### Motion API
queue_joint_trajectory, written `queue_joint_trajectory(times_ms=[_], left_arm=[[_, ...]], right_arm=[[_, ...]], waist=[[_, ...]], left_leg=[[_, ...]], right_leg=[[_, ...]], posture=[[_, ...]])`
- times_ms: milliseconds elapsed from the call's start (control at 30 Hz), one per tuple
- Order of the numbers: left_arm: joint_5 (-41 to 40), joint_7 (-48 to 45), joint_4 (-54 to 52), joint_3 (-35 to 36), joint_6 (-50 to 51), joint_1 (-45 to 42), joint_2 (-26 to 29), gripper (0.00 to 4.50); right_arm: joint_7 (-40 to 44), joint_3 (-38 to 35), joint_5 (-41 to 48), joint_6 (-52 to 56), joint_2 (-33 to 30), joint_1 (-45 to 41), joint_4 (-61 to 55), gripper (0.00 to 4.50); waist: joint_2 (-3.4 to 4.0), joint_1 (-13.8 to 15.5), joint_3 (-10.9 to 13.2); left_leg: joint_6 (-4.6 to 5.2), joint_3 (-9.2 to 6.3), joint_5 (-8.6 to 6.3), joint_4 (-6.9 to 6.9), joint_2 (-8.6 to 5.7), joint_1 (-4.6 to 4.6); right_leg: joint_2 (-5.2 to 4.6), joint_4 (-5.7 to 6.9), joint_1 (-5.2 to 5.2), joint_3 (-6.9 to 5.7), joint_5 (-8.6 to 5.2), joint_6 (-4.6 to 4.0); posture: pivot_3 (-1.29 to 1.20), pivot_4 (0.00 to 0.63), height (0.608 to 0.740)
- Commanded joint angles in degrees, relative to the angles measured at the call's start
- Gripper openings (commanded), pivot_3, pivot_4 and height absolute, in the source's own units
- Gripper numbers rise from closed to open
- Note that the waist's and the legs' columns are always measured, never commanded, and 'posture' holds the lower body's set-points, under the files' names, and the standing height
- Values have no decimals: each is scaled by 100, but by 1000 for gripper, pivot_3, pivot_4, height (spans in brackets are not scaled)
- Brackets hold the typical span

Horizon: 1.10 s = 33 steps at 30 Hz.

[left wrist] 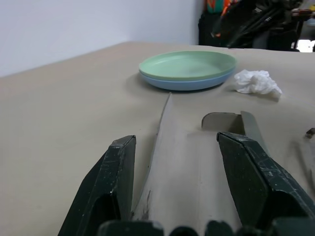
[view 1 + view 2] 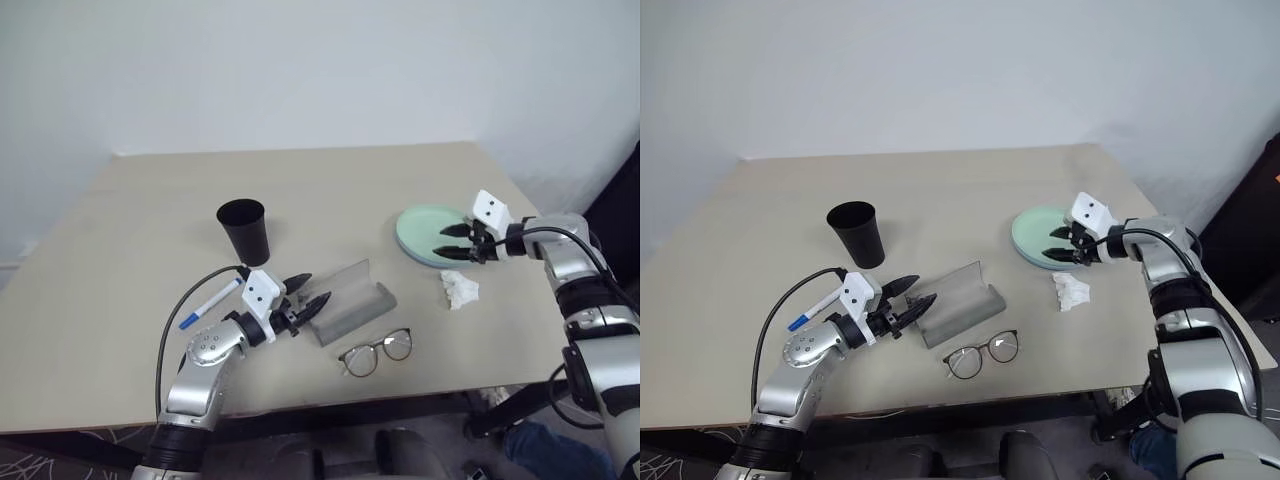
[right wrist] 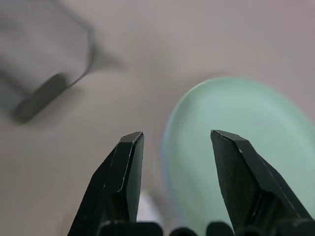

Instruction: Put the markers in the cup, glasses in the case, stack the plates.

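Plates [image 2: 428, 236] lie stacked, mint on blue; right pincer [image 2: 458, 241] spread above them. Left pincer [image 2: 308, 291] spread at the open case [image 2: 350, 300]. Glasses [image 2: 377, 352] likely next

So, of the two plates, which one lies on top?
The mint green plate lies on top; the light blue plate shows only as an edge beneath it.

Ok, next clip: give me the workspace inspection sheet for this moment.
Surface: beige table, bare between items.
Job's things: green plate stacked on blue plate; case lying open; glasses outside it, near the table's front edge; marker on the table; cup upright.
Clutter: crumpled tissue beside the plates.
Grippers: left gripper open at the case; right gripper open over the plates.
Cables: black cable along the left arm.
Surroundings: white wall.
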Motion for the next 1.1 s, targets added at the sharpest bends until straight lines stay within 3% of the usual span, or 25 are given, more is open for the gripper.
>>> queue_joint_trajectory(times_ms=[33, 233, 733, 833, 1000, 1100], left_arm=[[-187, -226, -342, -100, 68, -142, 56, 2766], [-199, -392, -391, -211, 144, -232, 110, 2766], [-122, -375, -334, -267, 108, -245, 88, 2766], [-116, -357, -342, -263, 105, -228, 91, 2766], [-106, -336, -366, -258, 103, -194, 92, 2766], [-103, -327, -374, -261, 101, -183, 96, 2766]], right_arm=[[220, -34, 138, 571, -239, 245, -753, 2339], [-24, -12, 13, 1202, -316, 629, -1056, 2339], [-664, 315, -388, 1392, -200, 426, -294, 2339], [-655, 367, -404, 1350, -210, 394, -238, 1773], [-556, 365, -364, 1361, -236, 391, -315, 73], [-455, 319, -315, 1282, -298, 367, -388, 32]], waist=[[2, -1, 0], [7, -18, 2], [7, -13, 2], [7, -15, 2], [7, -14, 2], [7, -14, 2]], left_leg=[[0, 1, 0, 2, 0, 0], [-2, 6, 1, 16, 8, 7], [-2, 5, 0, 32, 3, -1], [-1, 5, 1, 33, 3, 0], [-1, 5, 1, 34, 3, 0], [-1, 4, 1, 34, 3, 0]], right_leg=[[0, 1, 0, 0, 0, 0], [3, 7, 0, 4, 0, -1], [3, 9, 1, 2, 0, 0], [3, 10, 2, 3, 0, -1], [3, 10, 2, 3, 0, 0], [3, 10, 2, 3, 0, 0]], posture=[[0, 0, 740], [0, 0, 740], [0, 0, 740], [0, 0, 740], [0, 0, 740], [0, 0, 740]])
